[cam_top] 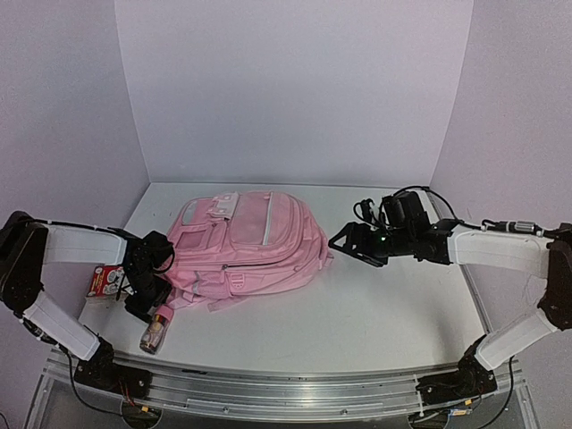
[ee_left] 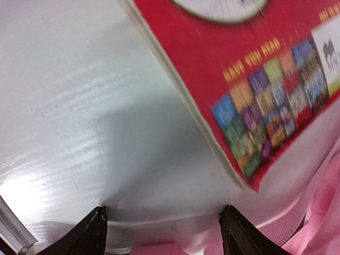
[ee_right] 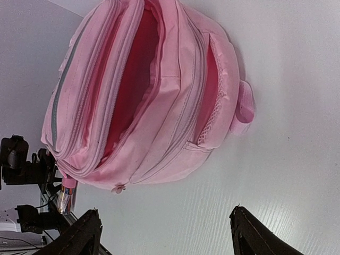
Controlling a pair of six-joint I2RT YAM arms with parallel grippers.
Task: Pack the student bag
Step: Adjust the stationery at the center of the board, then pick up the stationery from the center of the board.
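A white table (cam_top: 384,313) with a glossy, faintly grained top stands inside a plain booth. The booth is closed in by a back wall (cam_top: 295,89), a left wall (cam_top: 63,107) and a right wall (cam_top: 518,107), all pale with a lilac tint. A metal rail (cam_top: 286,384) runs along the table's near edge. Soft, even light leaves one bright glare patch (ee_left: 21,191) on the tabletop.

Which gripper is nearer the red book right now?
Left. The left gripper is just beside the red book; the right gripper is far off, on the other side of the student bag.
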